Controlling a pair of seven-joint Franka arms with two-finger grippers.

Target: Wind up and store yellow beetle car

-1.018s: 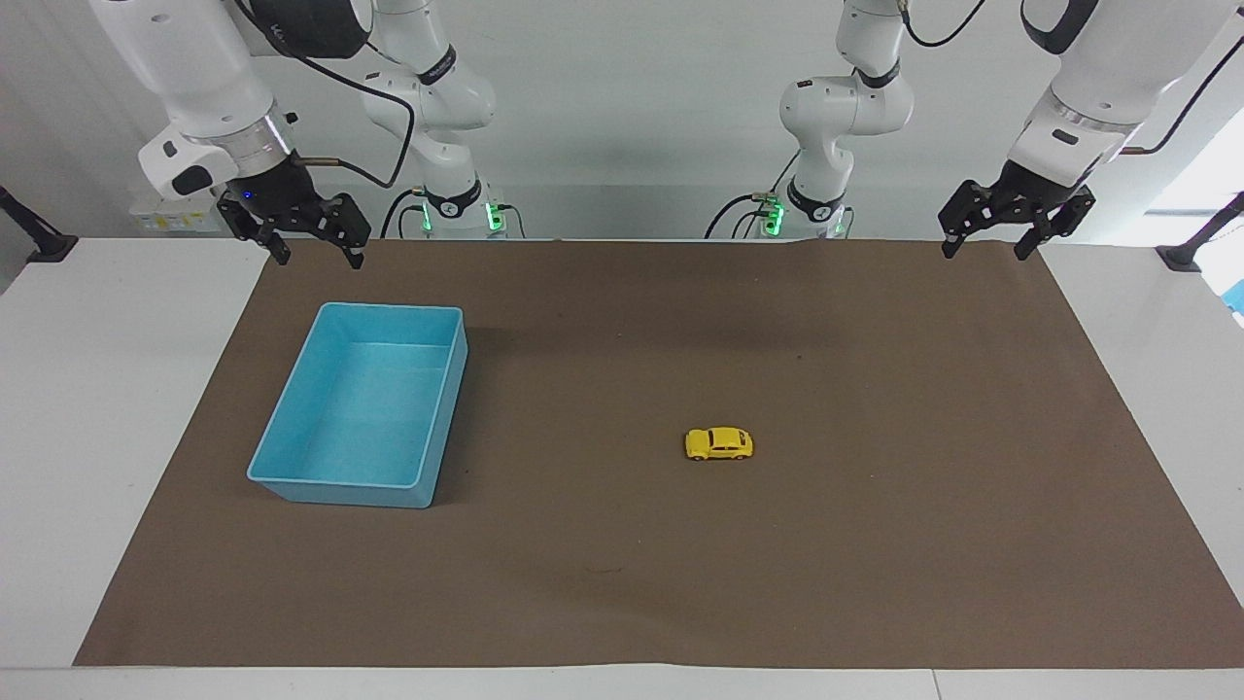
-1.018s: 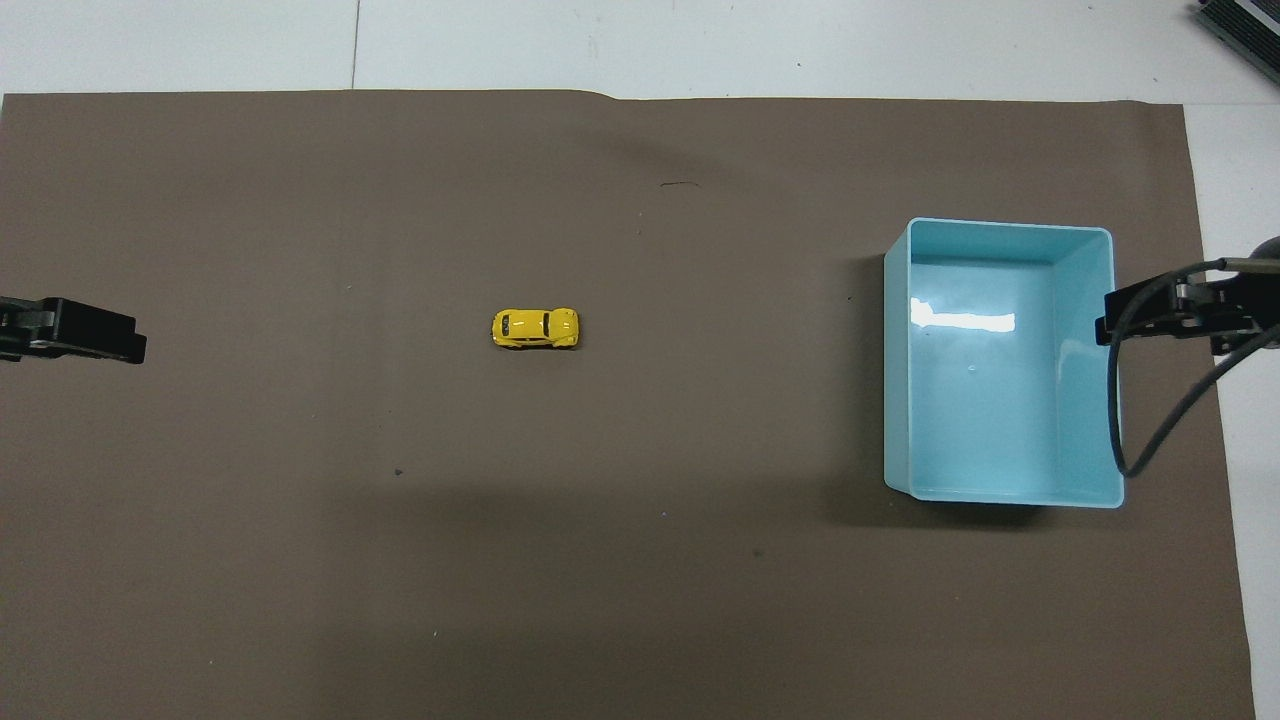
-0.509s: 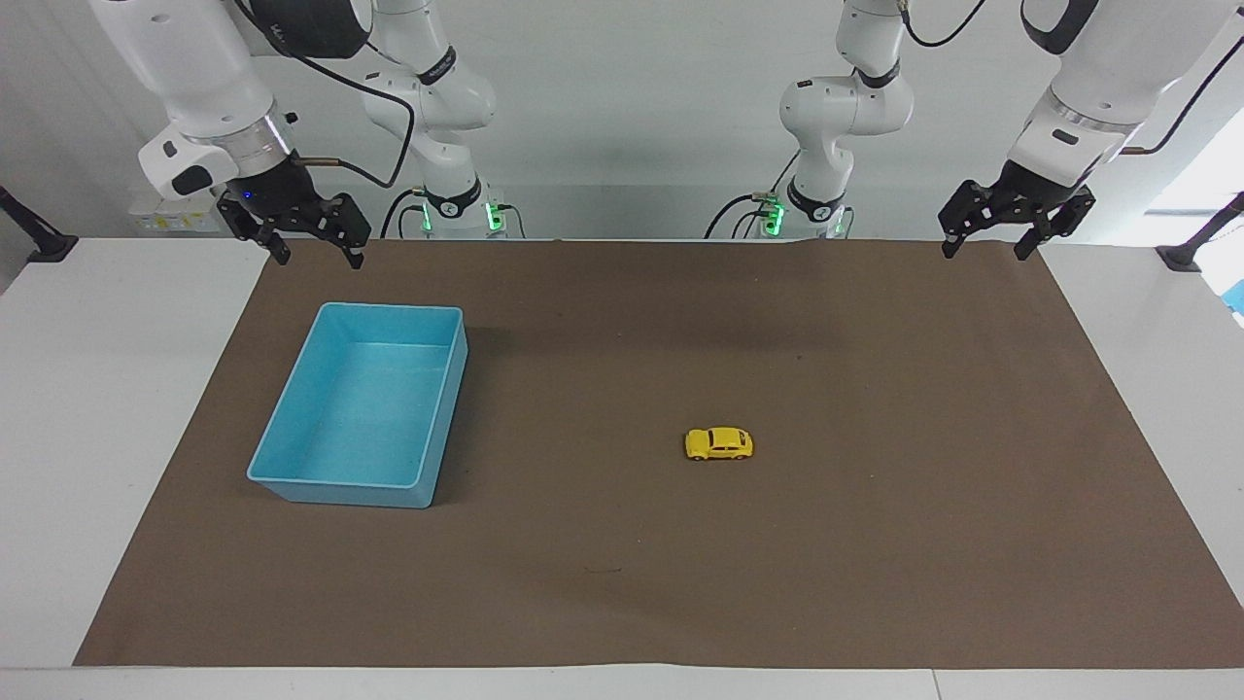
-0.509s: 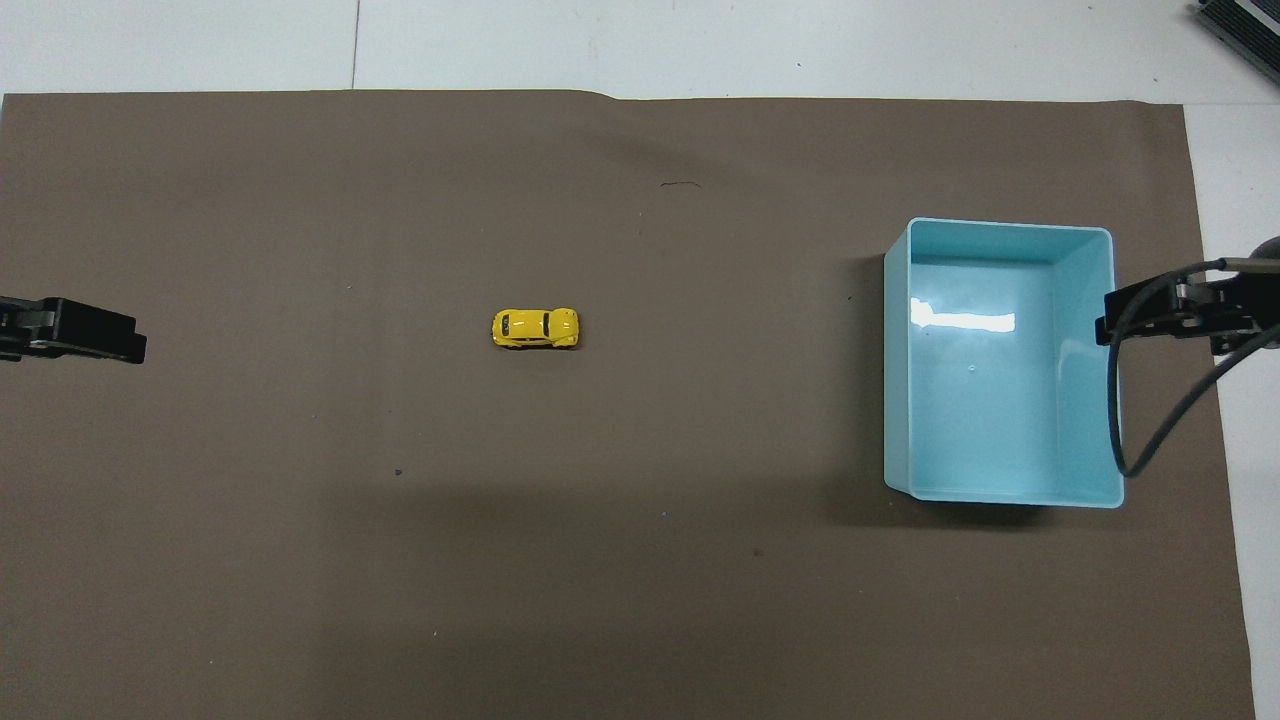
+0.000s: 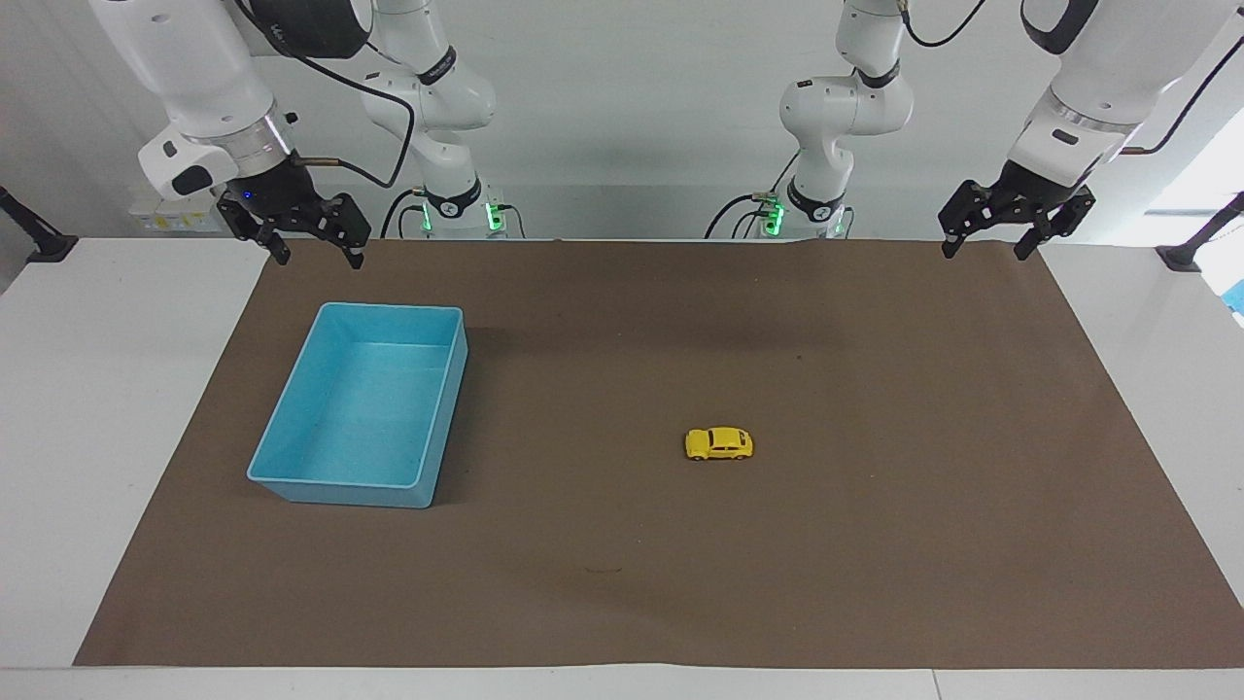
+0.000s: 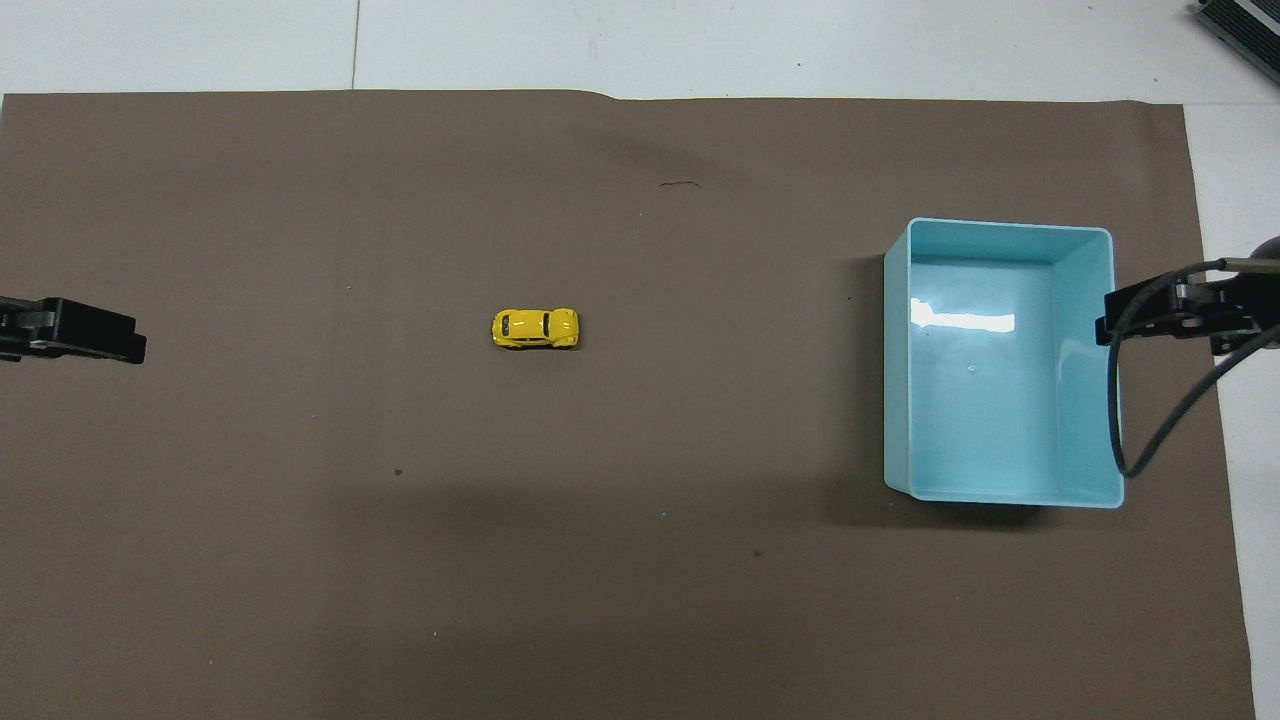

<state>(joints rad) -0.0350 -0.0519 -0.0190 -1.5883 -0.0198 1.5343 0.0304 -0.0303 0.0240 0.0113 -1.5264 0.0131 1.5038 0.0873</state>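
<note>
Yellow beetle car (image 5: 718, 443): tiny toy, upright on its wheels on the brown mat (image 5: 622, 574), lengthwise along the table, about mid-table and somewhat toward the left arm's end. Touched by nothing.

Blue bin (image 5: 292, 428): open-topped rectangular plastic tub, on the mat toward the right arm's end, well apart from the car. Nothing inside.

Left gripper (image 5: 982, 247): raised over the middle of the mat's left end, fingers spread apart, holding nothing. Waiting.

Right gripper (image 5: 318, 256): raised over the middle of the mat's right end, close to the bin, fingers spread apart, holding nothing. Waiting.

Table (image 5: 87, 389): white, bare at both ends beside the mat.
</note>
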